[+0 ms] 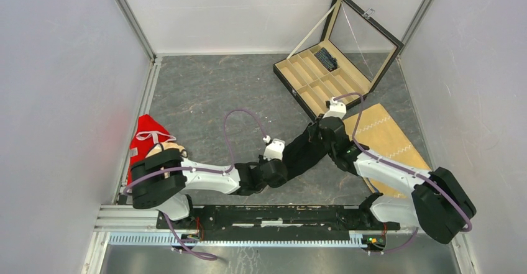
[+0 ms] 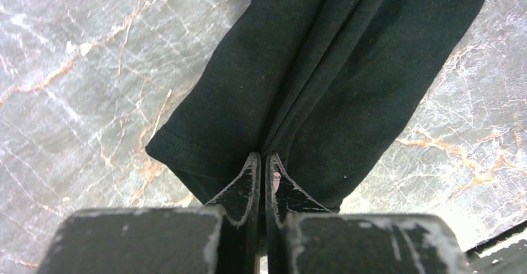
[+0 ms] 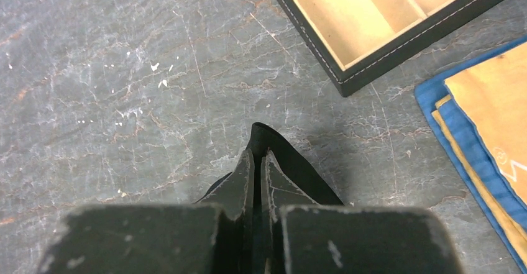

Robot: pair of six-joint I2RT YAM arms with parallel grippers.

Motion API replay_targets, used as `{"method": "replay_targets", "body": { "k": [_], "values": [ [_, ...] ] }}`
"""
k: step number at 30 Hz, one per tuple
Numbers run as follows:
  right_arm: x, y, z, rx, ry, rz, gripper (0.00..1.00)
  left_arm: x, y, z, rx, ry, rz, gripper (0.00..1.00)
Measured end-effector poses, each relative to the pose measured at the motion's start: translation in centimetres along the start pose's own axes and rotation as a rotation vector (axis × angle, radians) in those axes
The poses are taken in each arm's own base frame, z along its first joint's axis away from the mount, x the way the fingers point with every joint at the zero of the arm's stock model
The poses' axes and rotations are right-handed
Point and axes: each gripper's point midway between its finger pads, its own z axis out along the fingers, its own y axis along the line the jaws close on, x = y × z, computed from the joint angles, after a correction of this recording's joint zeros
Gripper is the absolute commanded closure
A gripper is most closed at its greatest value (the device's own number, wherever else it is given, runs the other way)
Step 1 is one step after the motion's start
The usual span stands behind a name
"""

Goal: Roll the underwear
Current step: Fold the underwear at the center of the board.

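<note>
The plain black underwear (image 1: pixel 304 151) is stretched between my two grippers over the middle of the grey table. In the left wrist view the black fabric (image 2: pixel 323 75) runs away from my left gripper (image 2: pixel 263 157), which is shut on its near end. My right gripper (image 3: pixel 257 153) is shut on the other end, where a pointed black corner (image 3: pixel 273 140) sticks out past the tips. From above, the left gripper (image 1: pixel 281 162) holds the lower-left end and the right gripper (image 1: pixel 321 132) the upper-right end. A dark striped roll (image 1: pixel 325 58) lies in one compartment of the box.
An open black box (image 1: pixel 326 78) with tan compartments and a raised glass lid stands at the back right. A flat tan cloth with white zigzag stitching (image 1: pixel 385 138) lies right of my right gripper, over blue fabric (image 3: pixel 463 143). A red garment (image 1: pixel 146 138) lies at the left wall.
</note>
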Motion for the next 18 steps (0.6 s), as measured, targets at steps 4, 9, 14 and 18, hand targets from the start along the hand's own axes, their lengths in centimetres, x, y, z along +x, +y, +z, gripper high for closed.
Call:
{"method": "replay_targets", "body": {
  "k": [4, 9, 14, 18],
  "values": [
    [1.1, 0.4, 0.2, -0.004, 0.027, -0.023, 1.0, 0.5, 0.4, -0.7, 0.001, 0.018, -0.045, 0.98],
    [1.5, 1.2, -0.3, -0.026, 0.016, -0.021, 1.0, 0.8, 0.6, -0.9, -0.007, 0.032, -0.068, 0.98],
    [2.5, 0.0, -1.4, -0.01, -0.004, -0.004, 1.0, 0.8, 0.5, -0.7, -0.026, 0.045, -0.054, 0.98],
    [2.9, -1.0, -2.4, 0.005, -0.038, 0.022, 1.0, 0.8, 0.5, -0.7, -0.03, 0.048, -0.05, 0.98]
  ]
}}
